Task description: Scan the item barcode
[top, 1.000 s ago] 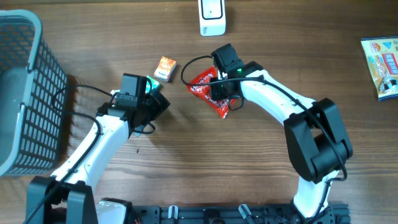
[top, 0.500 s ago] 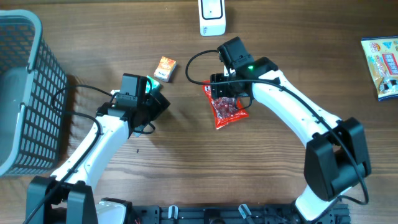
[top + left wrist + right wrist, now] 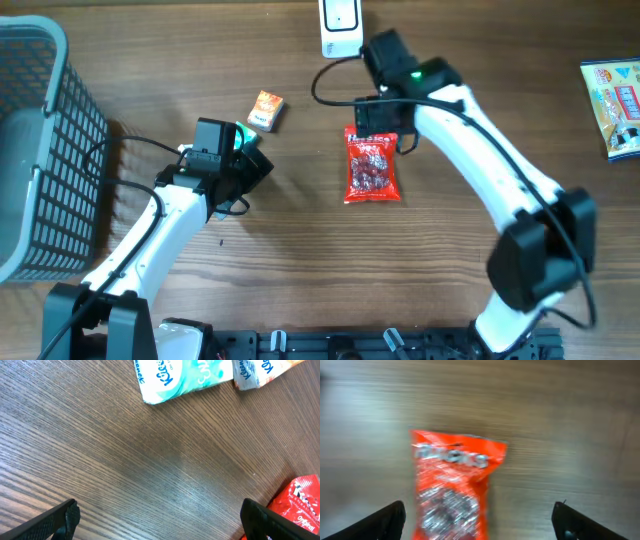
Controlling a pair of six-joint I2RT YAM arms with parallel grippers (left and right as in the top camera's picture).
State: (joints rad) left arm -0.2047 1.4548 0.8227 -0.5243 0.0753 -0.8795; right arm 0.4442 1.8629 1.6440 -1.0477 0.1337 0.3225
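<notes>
The red snack bag (image 3: 371, 165) lies flat on the tabletop (image 3: 300, 260), just beneath the right pincer (image 3: 479, 521), whose jaws gape wide, gripping nothing. That pincer's arm sits between bag and white scanner (image 3: 341, 28). A small orange box (image 3: 266, 109) lies near the left pincer (image 3: 160, 522), likewise spread and empty, with a grey basket (image 3: 40, 150) well beyond it.

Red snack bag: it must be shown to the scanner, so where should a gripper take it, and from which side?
Probably the short end nearest the white scanner, from above. The red snack bag lies flat, lengthwise toward the scanner, so its thin end edge is the easiest pinch, and the open right gripper sits over that end.
</notes>
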